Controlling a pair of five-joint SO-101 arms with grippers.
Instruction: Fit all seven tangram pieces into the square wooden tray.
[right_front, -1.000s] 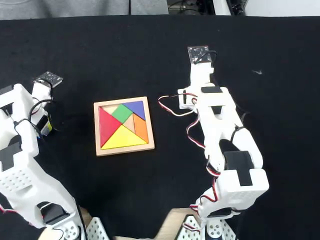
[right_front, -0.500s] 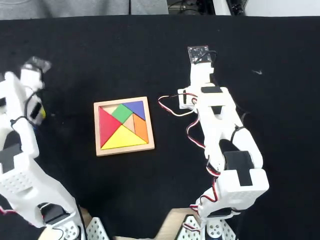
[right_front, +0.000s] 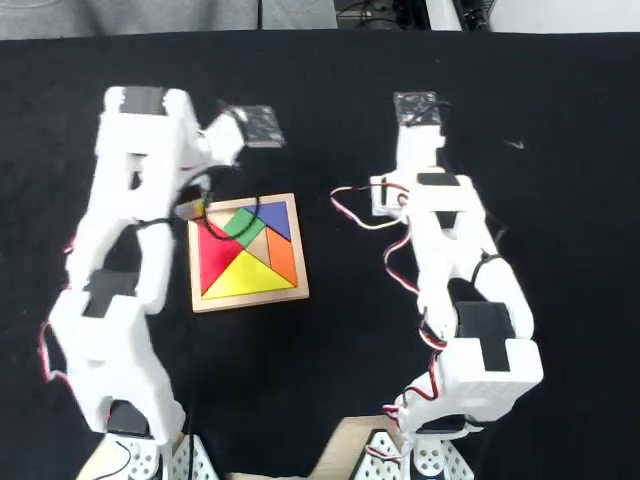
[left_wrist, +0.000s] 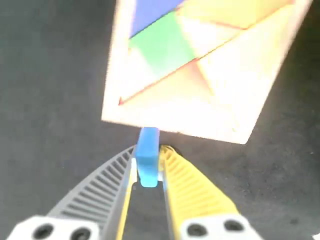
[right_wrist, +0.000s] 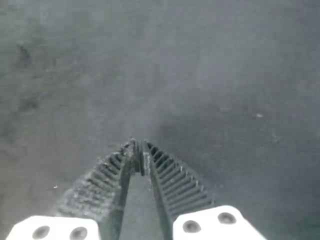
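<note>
The square wooden tray lies at the table's middle, holding a red triangle, a yellow triangle, a green square, a dark blue piece and an orange piece. A small bare wooden triangle shows among them. My left gripper is shut on a small light blue piece, just outside the tray's edge; in the high view it hangs at the tray's far left corner. My right gripper is shut on nothing above bare black cloth.
The right arm stretches along the table to the right of the tray. The left arm stands along the tray's left side. Black cloth covers the whole table.
The left arm has swung from the table's far left edge toward the tray and now hangs at its far left corner. The right arm has barely shifted.
</note>
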